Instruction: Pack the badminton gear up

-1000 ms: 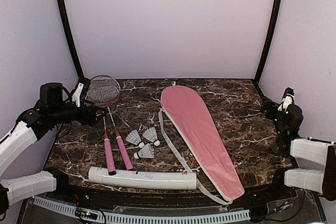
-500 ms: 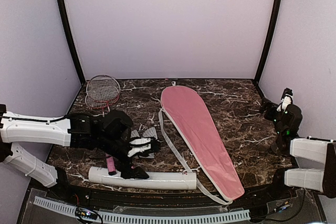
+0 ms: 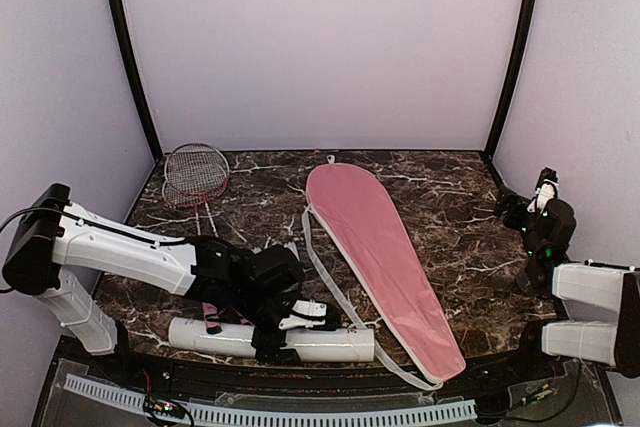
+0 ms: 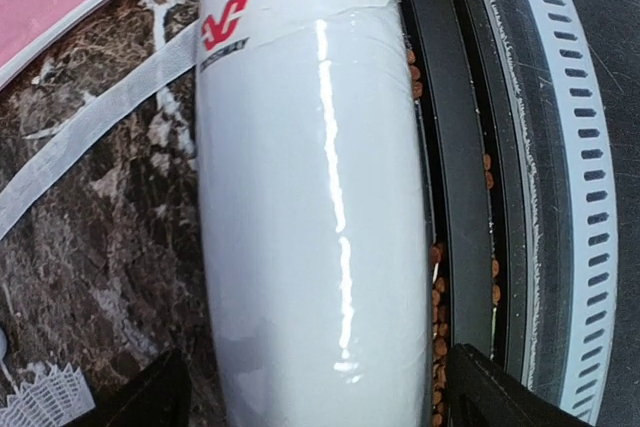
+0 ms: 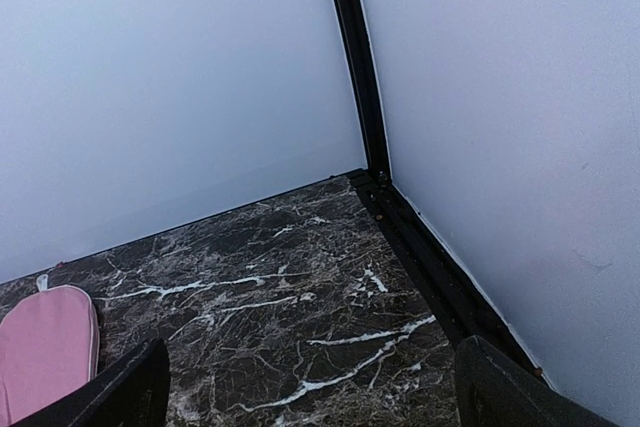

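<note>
Left arm: reaches across the near side of the desk [image 3: 450,197] from the left. Left gripper [image 3: 295,332] is low over the long white tube [image 3: 335,345]. In the left wrist view the fingers [image 4: 150,397] are spread wide, one on each side of the tube [image 4: 310,197], with a thin gap showing on each side. No clamp on it is visible.

Tube: lies flat along the near edge of the dark marble desk, long axis running left to right. A red logo [image 4: 225,22] shows near its far end in the wrist view.

Pink racket bag [image 3: 375,247]: lies flat at the centre of the desk, wide end toward the back wall, narrow end toward the near right. Its white strap [image 3: 325,287] trails along the left side and passes under the tube's right end.

Two red-framed rackets [image 3: 196,174]: heads at the back left, stacked. The shafts run toward the tube. The pink handles are mostly hidden under the left arm.

Shuttlecocks: one feather skirt [image 4: 45,397] shows at the corner of the left wrist view, just beside the tube. The others are hidden by the arm.

Right arm: folded at the right edge, well apart from the gear. Right gripper [image 5: 312,372] has its fingers fully wide with nothing between them, facing the back right corner.
</note>
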You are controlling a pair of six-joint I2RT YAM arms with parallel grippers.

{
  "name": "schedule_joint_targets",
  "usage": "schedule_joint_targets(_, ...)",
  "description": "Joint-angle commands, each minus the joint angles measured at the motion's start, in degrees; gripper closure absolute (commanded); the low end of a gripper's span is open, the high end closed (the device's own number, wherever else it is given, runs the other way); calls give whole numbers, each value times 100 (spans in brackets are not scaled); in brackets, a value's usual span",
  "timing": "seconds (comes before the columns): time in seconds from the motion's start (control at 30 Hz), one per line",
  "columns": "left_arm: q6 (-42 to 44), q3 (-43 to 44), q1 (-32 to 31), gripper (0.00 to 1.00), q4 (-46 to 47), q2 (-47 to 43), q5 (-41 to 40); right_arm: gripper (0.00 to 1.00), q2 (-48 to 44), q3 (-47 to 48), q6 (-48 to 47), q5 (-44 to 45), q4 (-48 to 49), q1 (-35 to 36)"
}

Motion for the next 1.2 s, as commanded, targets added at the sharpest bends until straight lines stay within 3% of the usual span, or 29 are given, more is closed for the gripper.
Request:
schedule_joint_targets(0.0,170,285,-213,9,-39,322,-26,0,-48,120,0,-44,159,-2)
schedule_joint_targets(0.3,137,351,-353,10,10,654,-269,1,-34,122,22,-62,158,-8)
schedule_joint_targets(0.47,81,371,-416,18,-42,786,-320,1,-35,120,14,-43,158,-9)
schedule_joint_targets(0.73,-478,523,-587,39,-197,796,-60,1,-68,102,5,6,150,-1)
schedule_joint_targets(0.97,-1260,913,-794,40,-525,650,480,0,-79,94,2,16,150,-2)
schedule_joint_targets(1.17,-1534,1289,-927,41,-905,465,307,1,-71,95,5,-8,165,0)
